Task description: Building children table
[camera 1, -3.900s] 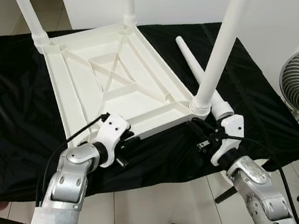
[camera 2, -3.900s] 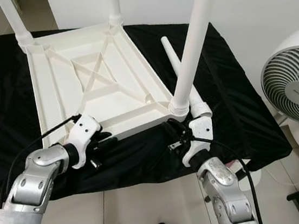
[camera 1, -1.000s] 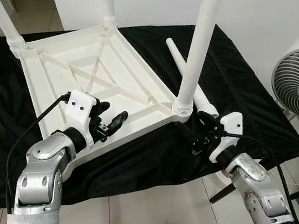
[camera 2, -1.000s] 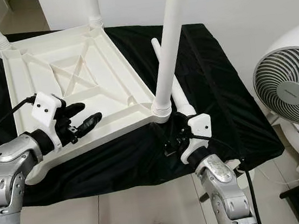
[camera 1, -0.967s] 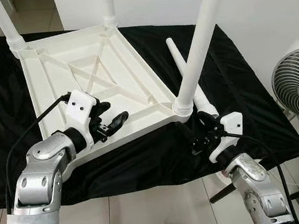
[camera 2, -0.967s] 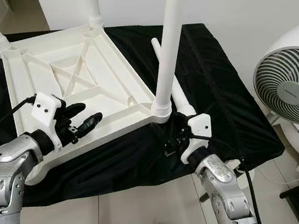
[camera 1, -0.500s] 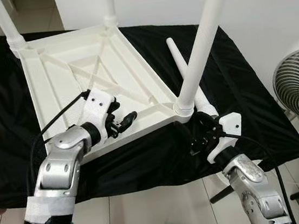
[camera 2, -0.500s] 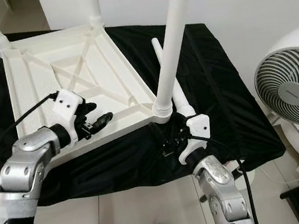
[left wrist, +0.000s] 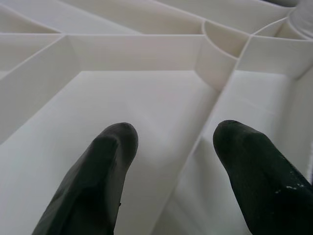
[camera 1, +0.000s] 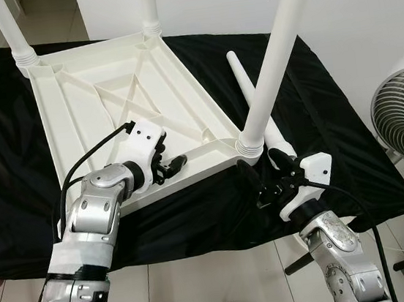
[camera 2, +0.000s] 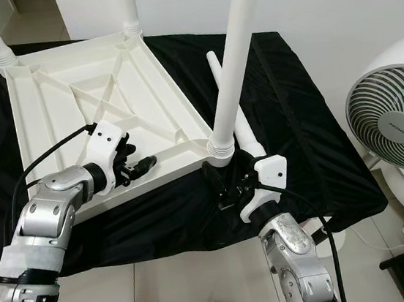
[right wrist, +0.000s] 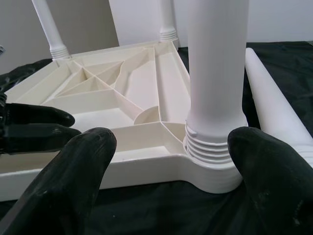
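White plastic, the upturned children's table (camera 1: pixel 111 103) is laid on a black-draped tabletop (camera 1: pixel 347 133) with 3 legs (camera 1: pixel 271 61) screwed in. A loose 4th leg (camera 1: pixel 248 90) is laid on the cloth just beside the table's nearest fitted leg. The left gripper (camera 1: pixel 170 164) is held over the table's near rim, jaws parted and empty. The right gripper (camera 2: pixel 226 181) is set just below the nearest leg's threaded socket (right wrist: pixel 211 156), jaws spread wide, released. A fan (camera 2: pixel 394 124) is seen just to the right of the black-draped tabletop.
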